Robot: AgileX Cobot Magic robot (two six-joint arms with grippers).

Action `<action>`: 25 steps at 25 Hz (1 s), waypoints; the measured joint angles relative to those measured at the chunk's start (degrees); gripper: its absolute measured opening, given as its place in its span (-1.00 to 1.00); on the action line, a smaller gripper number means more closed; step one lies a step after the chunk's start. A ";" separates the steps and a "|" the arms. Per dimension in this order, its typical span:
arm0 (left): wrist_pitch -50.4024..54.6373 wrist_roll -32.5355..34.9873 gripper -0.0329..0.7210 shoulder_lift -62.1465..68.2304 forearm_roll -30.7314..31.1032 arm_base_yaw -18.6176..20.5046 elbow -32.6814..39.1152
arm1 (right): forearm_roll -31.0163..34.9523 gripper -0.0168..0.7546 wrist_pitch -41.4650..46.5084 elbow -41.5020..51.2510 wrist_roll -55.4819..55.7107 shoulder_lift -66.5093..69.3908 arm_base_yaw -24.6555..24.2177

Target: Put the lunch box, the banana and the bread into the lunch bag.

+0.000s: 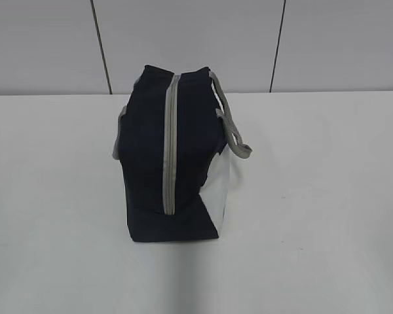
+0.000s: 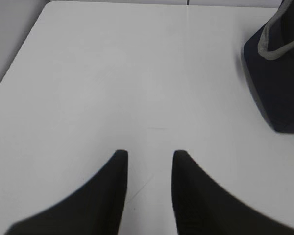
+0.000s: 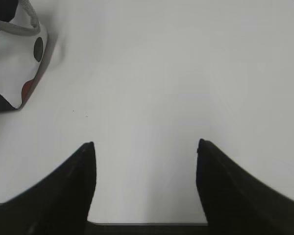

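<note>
Beyond both grippers' fingers, lunch bag

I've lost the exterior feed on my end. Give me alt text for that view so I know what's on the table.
A boxy navy-blue fabric lunch bag sits alone at the middle of a plain white table, its grey zipper running down the middle and closed along its visible length. Grey strap handles droop to its right above a white side panel. No arms, food or lunch box are visible.
</note>
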 joint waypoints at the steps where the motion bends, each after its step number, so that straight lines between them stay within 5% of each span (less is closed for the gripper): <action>1: 0.00 0.00 -0.29 -0.02 0.00 0.00 0.00 | 0.00 0.28 0.00 0.00 0.00 0.00 -0.08; 25: 0.00 0.00 -0.29 -0.07 0.00 0.00 0.00 | -0.08 0.27 0.00 0.00 0.10 0.00 -0.26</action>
